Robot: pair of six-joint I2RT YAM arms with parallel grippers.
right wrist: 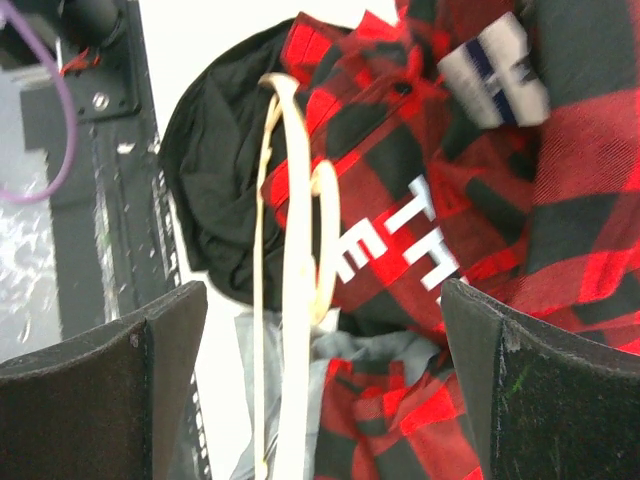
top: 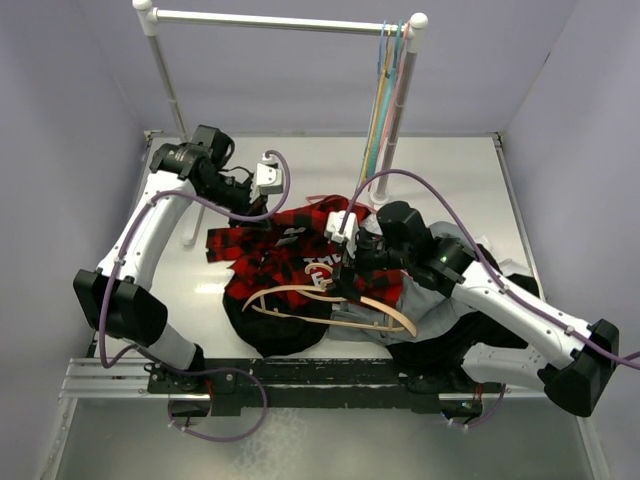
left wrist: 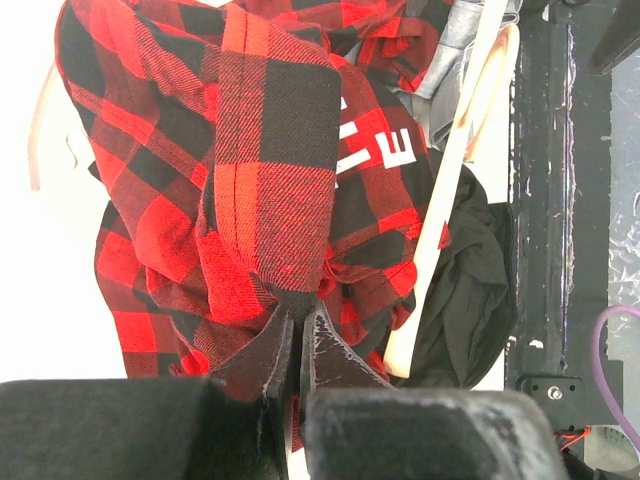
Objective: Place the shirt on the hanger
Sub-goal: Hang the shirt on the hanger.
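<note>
Hardly begun: left gripper [left wrist: 297,330] pinches the shirt [top: 300,235] at its 11 o'clock edge; right gripper [right wrist: 320,290] gapes empty over the unthreaded hanger [top: 330,305] at 6 o'clock.

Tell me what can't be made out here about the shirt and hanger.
Left wrist view: white lettering on the shirt, mostly covered by its folds.
Right wrist view: lower end of the hanger, cut off by the bottom edge.
Top view: grey garment, mostly under the shirt and right arm.
</note>
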